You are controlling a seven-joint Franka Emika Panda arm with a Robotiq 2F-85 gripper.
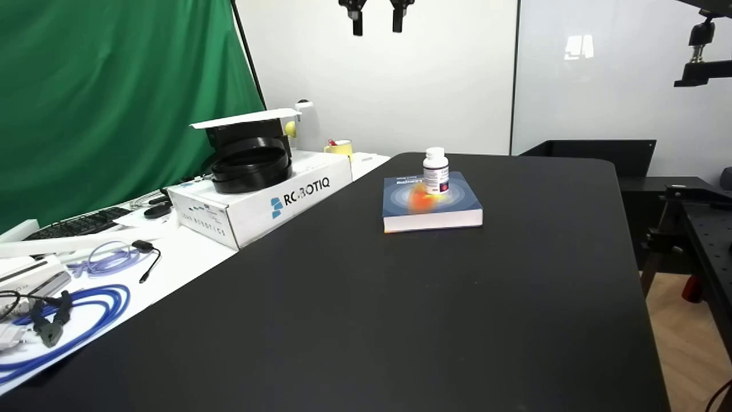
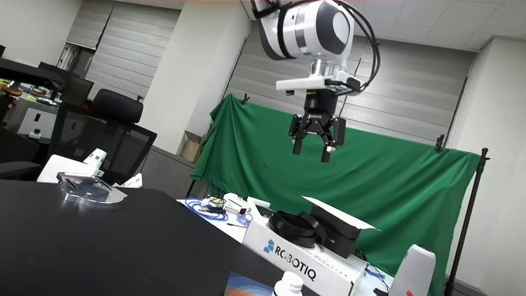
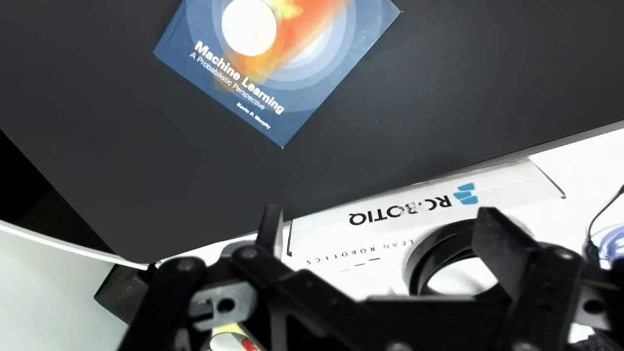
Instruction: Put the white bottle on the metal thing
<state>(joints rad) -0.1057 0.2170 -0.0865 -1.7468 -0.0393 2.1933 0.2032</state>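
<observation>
My gripper (image 2: 311, 151) hangs high, its jaws pointing down and spread well apart. In an exterior view I get only their lower tips at the top of the frame; from the wrist I see the same wide gap. Above the gripper, the white and grey arm (image 2: 304, 33) carries black cables (image 2: 376, 53) that loop out to its right in an exterior view.

The white bottle (image 1: 436, 171) is well apart from the gripper, standing upright on the blue and orange book (image 1: 400, 200), its printed label turned to the near side in an exterior view. From the wrist I look down on it as a glaring white disc, just beside the title "Machine Learning". In an exterior view, bottle and book sit on the far half of the black table (image 1: 372, 320).

The metal thing (image 2: 92, 191), flat and shiny with a rounded right edge, lies on the same table at the far left in an exterior view, where the bottle shows at the near right, partly cut off by the frame.

To the left of the table, in an exterior view, the white Robotiq box (image 1: 257, 223) stands on a white side table (image 1: 177, 266) with round black bands (image 1: 251, 182) on top. The green curtain (image 1: 114, 86) hangs beyond.
</observation>
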